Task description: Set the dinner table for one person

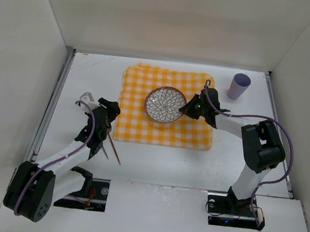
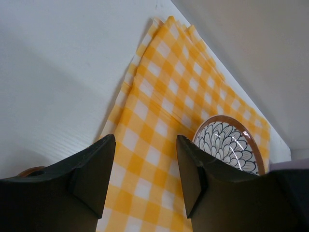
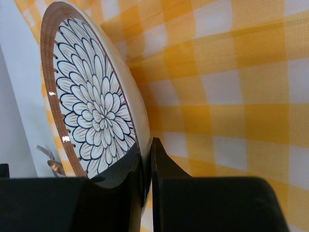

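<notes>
A flower-patterned bowl (image 1: 163, 104) with a brown rim sits on the yellow-and-white checkered cloth (image 1: 142, 127) spread on the white dinner table (image 1: 155, 164). My right gripper (image 1: 187, 110) is shut on the bowl's right rim; in the right wrist view the fingers (image 3: 146, 150) pinch the wall of the bowl (image 3: 91, 106). My left gripper (image 1: 109, 110) is open and empty at the cloth's left edge. In the left wrist view its fingers (image 2: 145, 145) stand apart over the cloth (image 2: 159, 111), with the bowl (image 2: 229, 142) ahead to the right.
A lavender cup (image 1: 239, 85) stands upright at the back right, off the cloth. A spoon and another utensil lie on the table beside the left arm. Metal rails (image 1: 52, 100) edge the table.
</notes>
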Tool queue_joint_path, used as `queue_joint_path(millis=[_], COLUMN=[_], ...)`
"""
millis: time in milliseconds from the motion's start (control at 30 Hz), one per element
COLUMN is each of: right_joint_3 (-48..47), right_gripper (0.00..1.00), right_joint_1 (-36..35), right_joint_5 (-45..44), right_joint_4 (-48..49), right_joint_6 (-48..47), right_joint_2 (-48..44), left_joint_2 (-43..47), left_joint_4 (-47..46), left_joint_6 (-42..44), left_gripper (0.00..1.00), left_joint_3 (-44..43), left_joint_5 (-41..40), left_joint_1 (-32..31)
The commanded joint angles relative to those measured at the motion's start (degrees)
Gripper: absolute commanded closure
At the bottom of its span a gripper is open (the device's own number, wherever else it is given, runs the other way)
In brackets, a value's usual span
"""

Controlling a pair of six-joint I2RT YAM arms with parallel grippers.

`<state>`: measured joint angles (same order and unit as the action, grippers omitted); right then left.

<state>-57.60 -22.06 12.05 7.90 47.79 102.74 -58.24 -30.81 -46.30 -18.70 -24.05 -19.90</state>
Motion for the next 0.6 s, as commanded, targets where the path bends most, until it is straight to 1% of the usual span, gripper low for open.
queue_joint_path(millis=[0,133,267,333,367,500,567], right_joint_3=[-3.8,-3.1,-2.8,-2.7,-2.7,-0.9,0.6], right_gripper=[0.90,0.89,0.86,0.82,0.77,0.50,0.41], right_joint_1=[0.4,0.6,0.8,0.8,0.9,1.0,1.1], right_joint_5=[2.9,1.8,1.2,1.1,1.1,-1.4,-3.3], right_joint_4=[10.2,10.2,11.0,11.2,11.1,10.0,8.5], right_joint_6=[2.5,2.5,2.5,2.7,2.6,1.6,0.5], right_joint_2=[-1.8,-0.1,1.8,2.5,2.6,0.6,-1.7], left_joint_2=[2.2,0.9,-0.5,-1.3,-1.8,-1.9,-2.1], left_joint_4=[-4.5,-5.2,-5.5,-6.5,-6.7,-6.8,-6.8], left_joint_6=[0.8,0.8,0.8,0.8,0.8,0.8,0.7], left_gripper=[0.49,0.49,0.49,0.49,0.49,0.49,0.49], left_joint_3=[1.5,1.5,1.4,1.4,1.2,1.5,1.3], left_joint_5=[-1.1,-1.3,-1.4,-1.4,-1.0,-1.3,-1.3], left_joint_1=[1.1,1.5,0.6,0.6,0.8,0.3,0.3])
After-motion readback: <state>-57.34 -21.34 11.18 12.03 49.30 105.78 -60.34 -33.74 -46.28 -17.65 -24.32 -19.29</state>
